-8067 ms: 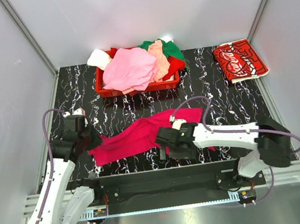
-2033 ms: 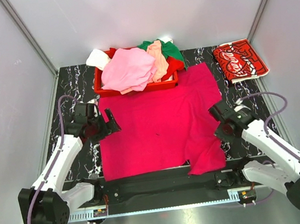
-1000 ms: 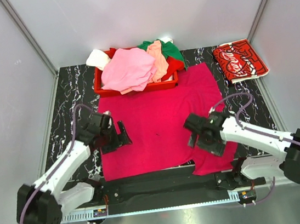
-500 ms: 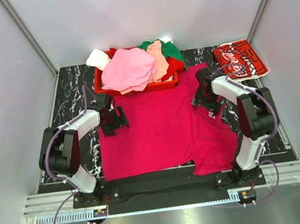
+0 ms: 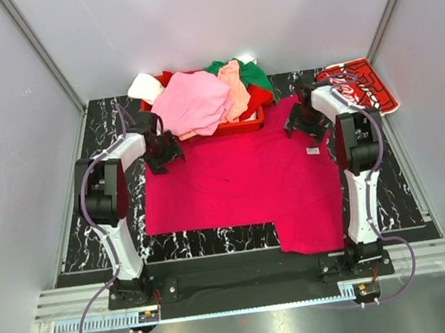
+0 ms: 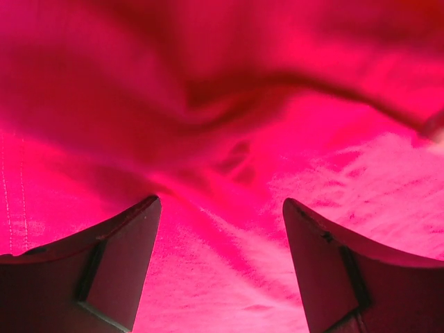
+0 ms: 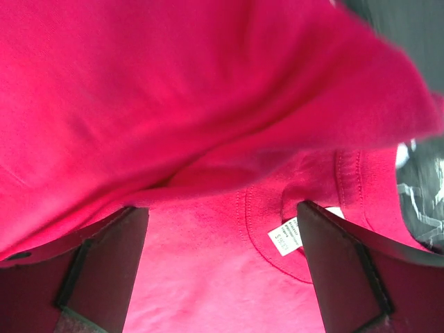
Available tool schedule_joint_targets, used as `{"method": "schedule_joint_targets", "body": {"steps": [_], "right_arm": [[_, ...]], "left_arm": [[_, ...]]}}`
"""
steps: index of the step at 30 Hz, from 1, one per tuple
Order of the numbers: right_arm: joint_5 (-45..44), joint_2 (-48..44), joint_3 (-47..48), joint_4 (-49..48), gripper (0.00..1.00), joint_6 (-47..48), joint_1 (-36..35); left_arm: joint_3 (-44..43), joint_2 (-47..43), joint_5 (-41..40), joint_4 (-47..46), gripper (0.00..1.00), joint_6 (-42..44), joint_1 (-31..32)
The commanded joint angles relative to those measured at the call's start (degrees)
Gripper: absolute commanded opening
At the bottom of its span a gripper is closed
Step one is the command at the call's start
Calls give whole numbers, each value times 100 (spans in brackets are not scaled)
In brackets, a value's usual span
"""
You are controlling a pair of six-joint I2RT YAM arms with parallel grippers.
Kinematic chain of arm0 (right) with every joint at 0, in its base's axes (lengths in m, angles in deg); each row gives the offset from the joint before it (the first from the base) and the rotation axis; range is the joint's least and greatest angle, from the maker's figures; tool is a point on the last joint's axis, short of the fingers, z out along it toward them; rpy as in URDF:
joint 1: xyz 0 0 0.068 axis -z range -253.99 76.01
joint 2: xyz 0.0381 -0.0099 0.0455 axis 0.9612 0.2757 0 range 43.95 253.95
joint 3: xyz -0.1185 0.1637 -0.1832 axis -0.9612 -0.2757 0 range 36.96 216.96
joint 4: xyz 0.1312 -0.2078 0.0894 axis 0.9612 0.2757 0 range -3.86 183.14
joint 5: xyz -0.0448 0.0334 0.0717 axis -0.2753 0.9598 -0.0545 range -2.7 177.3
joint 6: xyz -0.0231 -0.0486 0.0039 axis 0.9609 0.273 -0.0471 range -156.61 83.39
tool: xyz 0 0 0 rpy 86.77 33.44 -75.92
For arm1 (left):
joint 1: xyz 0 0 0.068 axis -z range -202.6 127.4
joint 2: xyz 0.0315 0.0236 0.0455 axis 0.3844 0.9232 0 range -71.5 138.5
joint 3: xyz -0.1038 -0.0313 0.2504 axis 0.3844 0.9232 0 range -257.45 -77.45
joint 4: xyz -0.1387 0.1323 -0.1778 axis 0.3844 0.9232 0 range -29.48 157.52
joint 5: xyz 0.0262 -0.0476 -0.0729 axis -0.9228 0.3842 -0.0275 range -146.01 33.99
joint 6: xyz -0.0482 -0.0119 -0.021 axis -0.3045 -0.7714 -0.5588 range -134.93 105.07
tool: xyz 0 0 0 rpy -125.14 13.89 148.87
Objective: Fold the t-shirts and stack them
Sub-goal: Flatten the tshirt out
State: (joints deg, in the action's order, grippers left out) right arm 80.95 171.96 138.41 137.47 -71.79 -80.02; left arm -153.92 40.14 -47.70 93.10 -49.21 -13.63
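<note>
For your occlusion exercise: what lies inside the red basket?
Heaped t-shirts: pink on top, with white, peach, green and red showing around it. Anything lower is covered.

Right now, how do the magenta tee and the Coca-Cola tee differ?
The magenta t-shirt lies spread open mid-table; the Coca-Cola t-shirt sits folded at the far right corner. The magenta t-shirt is plain; the Coca-Cola t-shirt is red with white script. Both lie on the table.

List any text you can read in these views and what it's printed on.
"Coca-Cola": white script on the folded red cloth t-shirt at the far right corner; small and partly covered.
Unreadable: print on the small white label at the neckline of the spread magenta cloth t-shirt, too blurred.
Nothing else carries text.
</note>
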Motion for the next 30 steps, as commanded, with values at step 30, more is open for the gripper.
{"method": "schedule_joint_targets", "body": {"steps": [30], "right_arm": [[12, -7105, -5819, 965, 100, -2861, -2366]], "left_arm": [[3252, -5722, 206, 1040, 87, -79, 430]]}}
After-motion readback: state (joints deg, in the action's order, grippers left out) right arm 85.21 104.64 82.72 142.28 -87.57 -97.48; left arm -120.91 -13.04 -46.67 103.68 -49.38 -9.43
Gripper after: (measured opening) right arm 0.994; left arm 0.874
